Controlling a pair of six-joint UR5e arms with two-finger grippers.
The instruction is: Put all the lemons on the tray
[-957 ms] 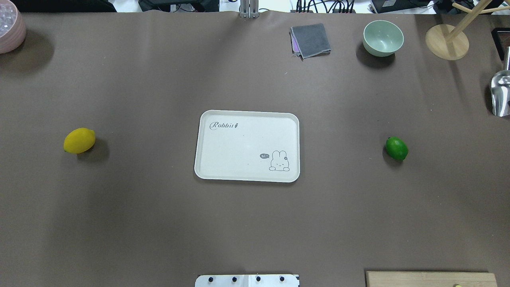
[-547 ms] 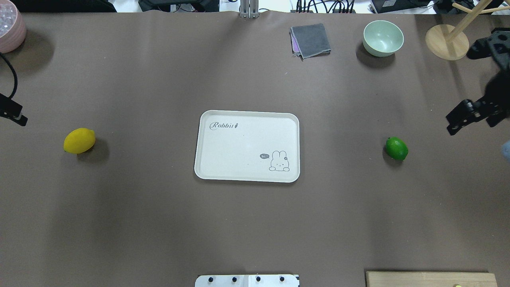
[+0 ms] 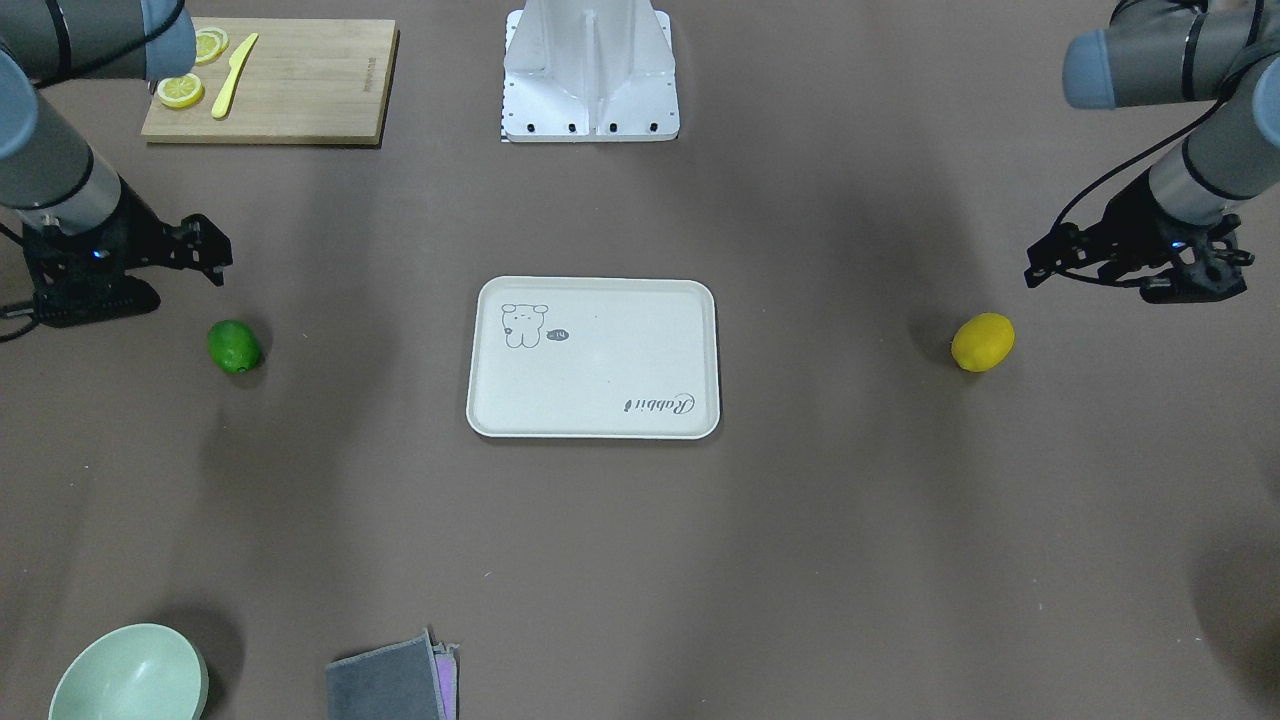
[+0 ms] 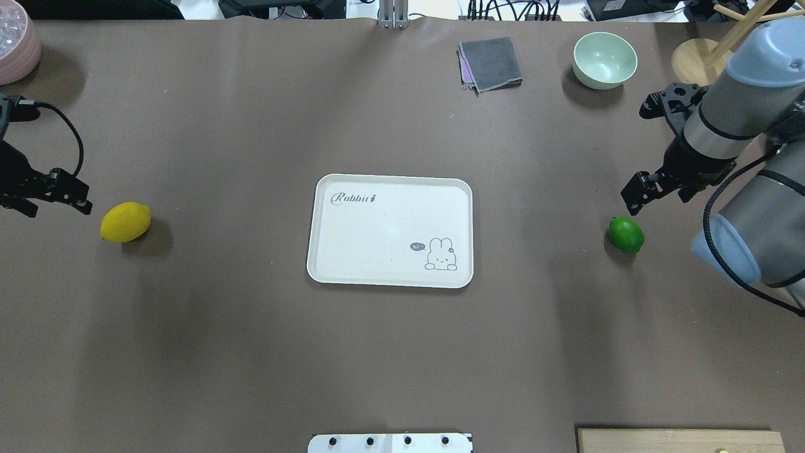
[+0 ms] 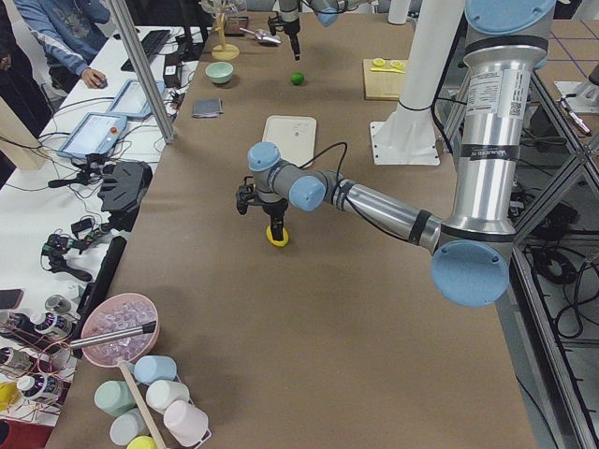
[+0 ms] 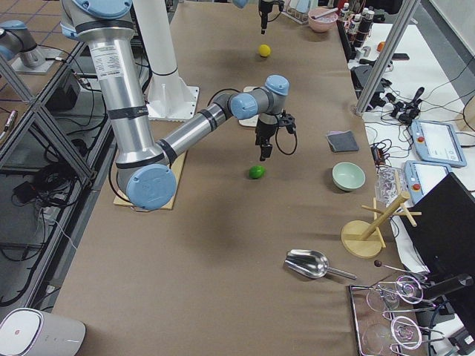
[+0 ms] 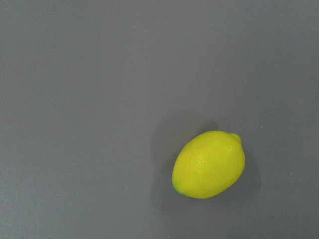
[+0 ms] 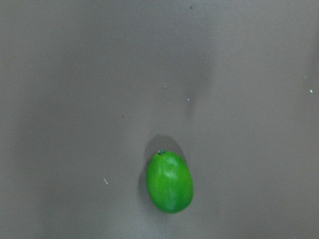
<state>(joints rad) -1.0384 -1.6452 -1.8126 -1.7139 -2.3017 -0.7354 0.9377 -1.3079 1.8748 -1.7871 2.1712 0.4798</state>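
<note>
The yellow lemon (image 4: 126, 221) lies on the brown table, left of the tray (image 4: 377, 233). It also shows in the left wrist view (image 7: 209, 164). The green lemon (image 4: 626, 234) lies right of the tray and shows in the right wrist view (image 8: 169, 181). The cream tray is in the middle with nothing on it. My left gripper (image 4: 55, 204) hovers just left of the yellow lemon, open and empty. My right gripper (image 4: 657, 196) hovers above and to the right of the green lemon, open and empty. Neither gripper touches its lemon.
A bamboo cutting board (image 3: 290, 90) with lemon slices (image 3: 180, 90) and a yellow knife (image 3: 233, 60) sits near my right side. A green bowl (image 4: 604, 60), a grey cloth (image 4: 490, 63), a wooden stand (image 4: 704, 66) and a pink bowl (image 4: 16, 44) line the far edge.
Both arms have come in from the table's sides toward their lemons, the right one further inward. The lemons and the tray have not moved.
</note>
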